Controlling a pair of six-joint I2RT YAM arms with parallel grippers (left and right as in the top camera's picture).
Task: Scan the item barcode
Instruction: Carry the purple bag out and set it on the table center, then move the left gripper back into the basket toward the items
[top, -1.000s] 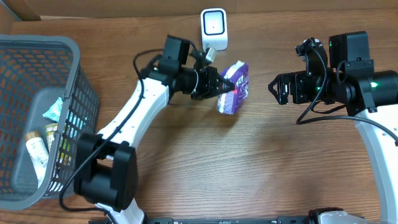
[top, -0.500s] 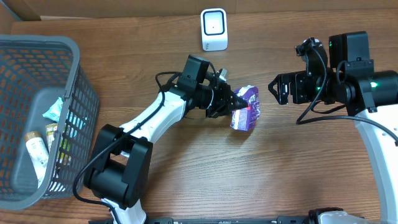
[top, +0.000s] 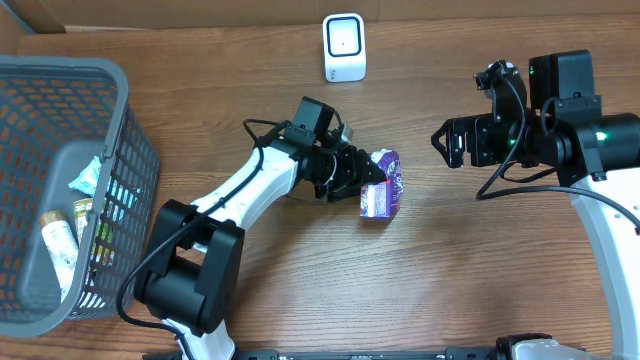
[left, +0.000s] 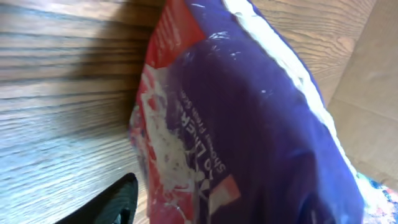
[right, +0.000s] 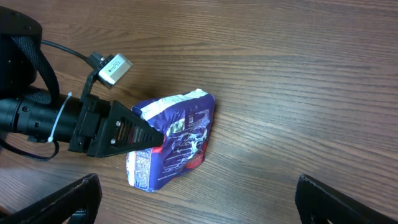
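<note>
Left gripper (top: 357, 180), jaws parted, has the purple packet (top: 382, 192) lying just ahead, likely set down for regripping; right gripper (right: 198, 183) gapes wide, empty.

The left pincer (top: 360, 182) has set the purple packet (top: 383, 192) down and spread apart.

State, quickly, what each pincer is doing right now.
Left pincer: open around the purple packet.
Right pincer: open, empty.
</note>
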